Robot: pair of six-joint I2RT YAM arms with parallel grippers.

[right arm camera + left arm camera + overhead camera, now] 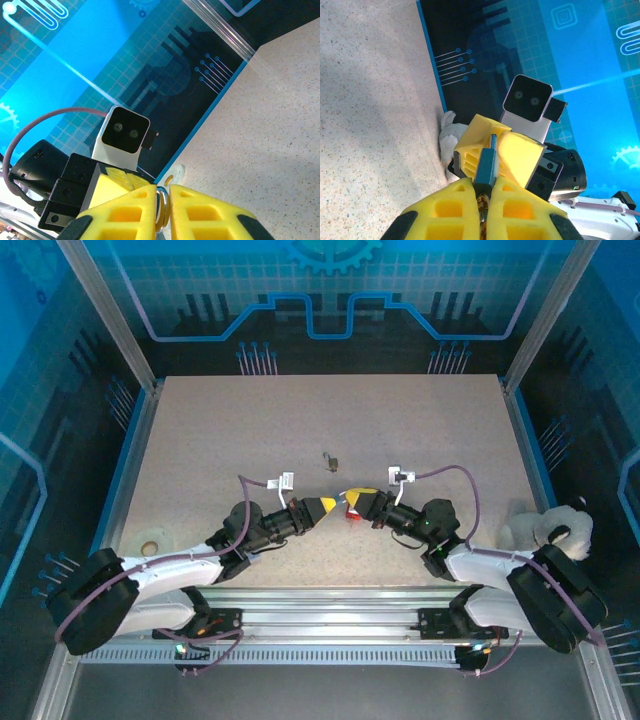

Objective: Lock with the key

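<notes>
When seen from the top external camera, the table [300, 420] is a beige speckled board with metal rails around it, and blue walls [330, 290] with printed circuit lines close the space. A small dark object [330, 460] lies alone near the middle, a tape roll [150, 540] lies at the near left edge, and a white soft toy [530, 528] lies at the near right. Both arms bend inward and stay raised, so the left gripper [333, 506] and the right gripper [352, 504] meet tip to tip, with the red padlock [352, 515] at the meeting point. From the left wrist, the same speckled surface runs to the blue wall. The left jaws are closed on the key [485, 165], whose teal head points to the yellow fingers of the right gripper just in front. From the right wrist, the right jaws are pressed together on a silver metal loop [161, 202]; I cannot tell if it is the shackle.
</notes>
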